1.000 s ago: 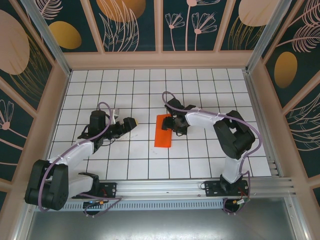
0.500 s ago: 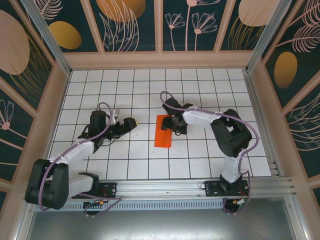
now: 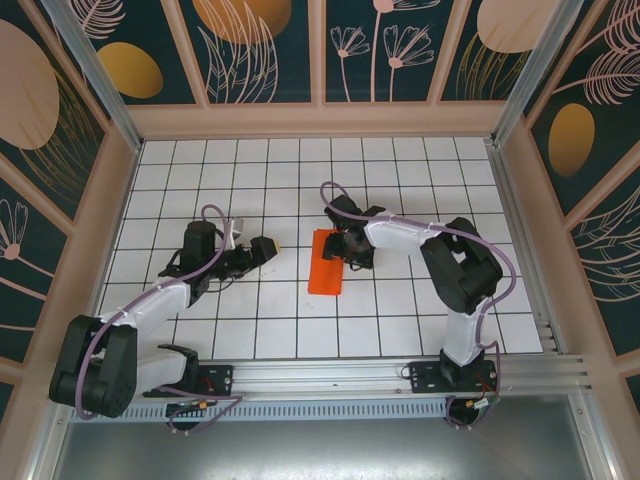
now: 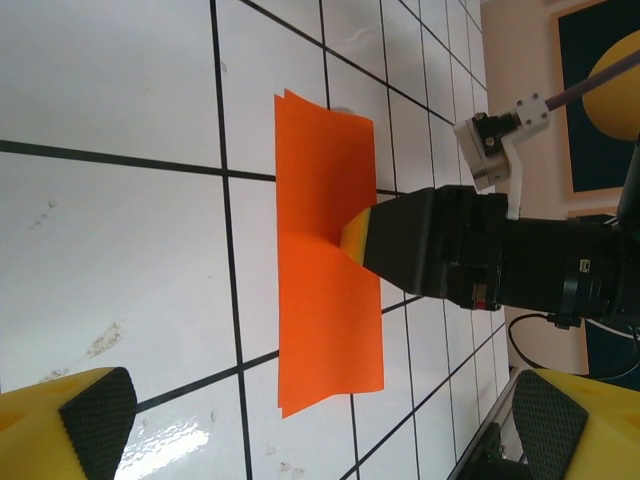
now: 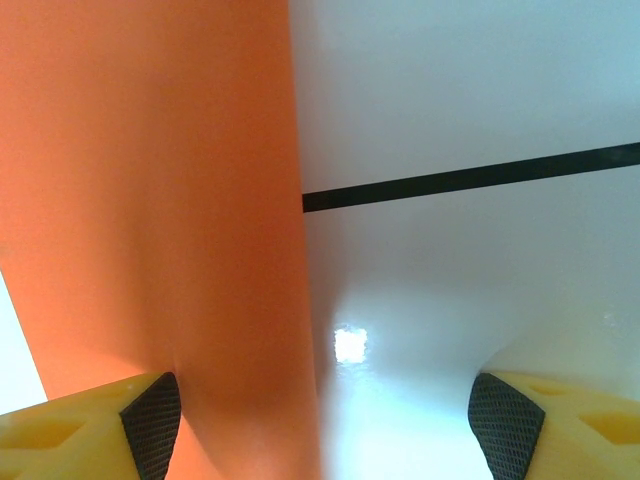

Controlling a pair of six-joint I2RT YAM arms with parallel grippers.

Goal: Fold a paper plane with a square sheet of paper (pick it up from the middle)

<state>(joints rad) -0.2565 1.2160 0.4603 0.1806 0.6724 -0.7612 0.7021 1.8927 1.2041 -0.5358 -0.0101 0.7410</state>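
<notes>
Where the right jaws stand: wide apart, holding nothing, low at the right long edge of the square sheet of paper.
Right pads: one pad over the orange paper, the other over bare tile; whether either presses down is hard to tell.
Left jaws: fully wide, empty, aimed at the sheet from well to its left.
Sheet: folded to a narrow rectangle, two layers showing at its ends, flat mid-counter.
Counter: white tiles, black lines.

Bare counter lies open between the left pincer and the folded orange paper; the right pincer blocks the paper's right edge.
</notes>
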